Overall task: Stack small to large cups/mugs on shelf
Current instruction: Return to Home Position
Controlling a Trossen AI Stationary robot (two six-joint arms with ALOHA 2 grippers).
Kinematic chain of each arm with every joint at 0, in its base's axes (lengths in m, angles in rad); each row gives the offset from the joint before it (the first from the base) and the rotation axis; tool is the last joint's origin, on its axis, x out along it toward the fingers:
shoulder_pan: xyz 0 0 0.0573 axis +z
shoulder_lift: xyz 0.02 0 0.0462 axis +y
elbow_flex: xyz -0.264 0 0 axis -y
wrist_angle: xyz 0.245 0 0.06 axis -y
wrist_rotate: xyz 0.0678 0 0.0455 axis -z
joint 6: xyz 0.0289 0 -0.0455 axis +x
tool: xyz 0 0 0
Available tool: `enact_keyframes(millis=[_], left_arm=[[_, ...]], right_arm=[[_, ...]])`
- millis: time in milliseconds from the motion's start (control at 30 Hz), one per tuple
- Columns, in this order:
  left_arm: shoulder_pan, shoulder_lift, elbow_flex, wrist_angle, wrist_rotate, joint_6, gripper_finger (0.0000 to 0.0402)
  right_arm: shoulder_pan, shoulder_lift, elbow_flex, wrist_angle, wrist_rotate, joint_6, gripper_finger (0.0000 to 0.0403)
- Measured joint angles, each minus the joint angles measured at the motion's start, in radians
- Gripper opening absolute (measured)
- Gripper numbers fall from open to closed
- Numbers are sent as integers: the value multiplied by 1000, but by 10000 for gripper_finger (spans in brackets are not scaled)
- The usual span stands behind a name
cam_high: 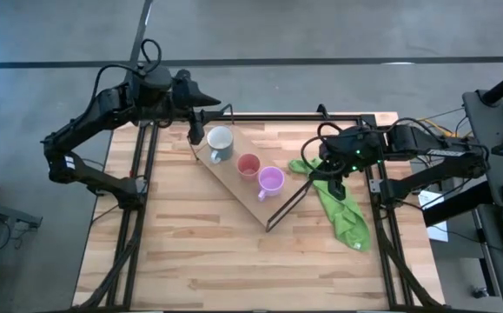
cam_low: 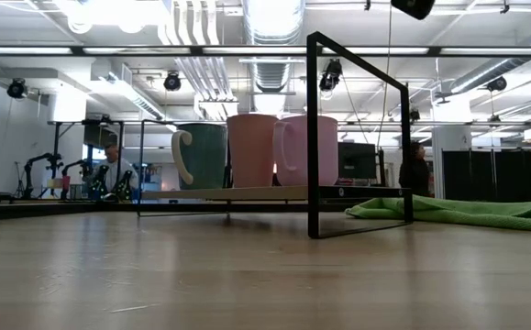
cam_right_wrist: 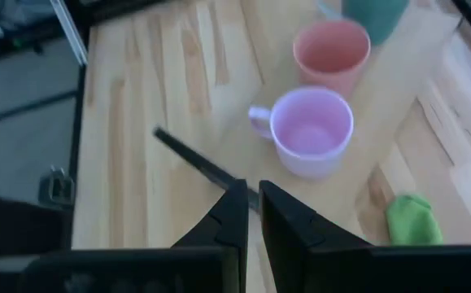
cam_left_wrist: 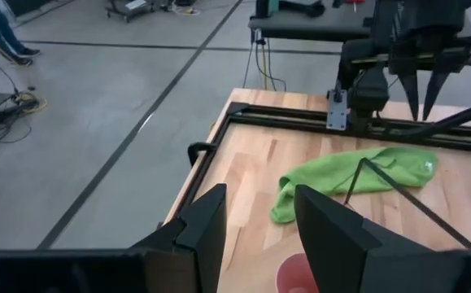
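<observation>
Three cups stand in a row on the light-wood shelf (cam_high: 234, 178), which lies slantwise on the table. They are a teal handled mug (cam_high: 220, 143), a salmon-pink cup (cam_high: 248, 165) and a lilac mug (cam_high: 271, 180). In the low view they stand upright on the plank (cam_low: 201, 193): the mug (cam_low: 201, 156), the cup (cam_low: 251, 151) and the lilac mug (cam_low: 293, 151). My left gripper (cam_high: 197, 132) is open and empty, raised beside the teal mug. My right gripper (cam_right_wrist: 251, 213) is shut and empty, raised beside the shelf's near end by the lilac mug (cam_right_wrist: 311, 130).
A green cloth (cam_high: 342, 213) lies crumpled on the table right of the shelf. The shelf's black wire leg frame (cam_low: 357, 137) stands up at its near end. Black rails (cam_high: 303, 116) run along the table's far and side edges. People stand in the room beyond.
</observation>
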Motion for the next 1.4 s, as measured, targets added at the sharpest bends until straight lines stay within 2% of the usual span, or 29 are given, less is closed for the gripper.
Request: enact_keyframes(millis=[100,267,500,767,1067,1400], left_arm=[[0,-9,3,1,8,-1,132],[0,-32,3,-19,16,-1,132],[1,-68,-1,-70,30,-58,132],[0,-114,-42,-100,33,-76,132],[0,-236,-210,-34,34,-116,132],[0,-424,-551,199,51,-180,132]], right_arm=[[0,1,0,16,-1,7,28],[0,-5,-1,14,-7,-92,28],[0,-29,-2,46,-11,-101,28],[0,-120,-25,110,-11,-128,28],[0,-307,-239,349,-11,-91,28],[0,-457,-579,613,-10,-5,28]])
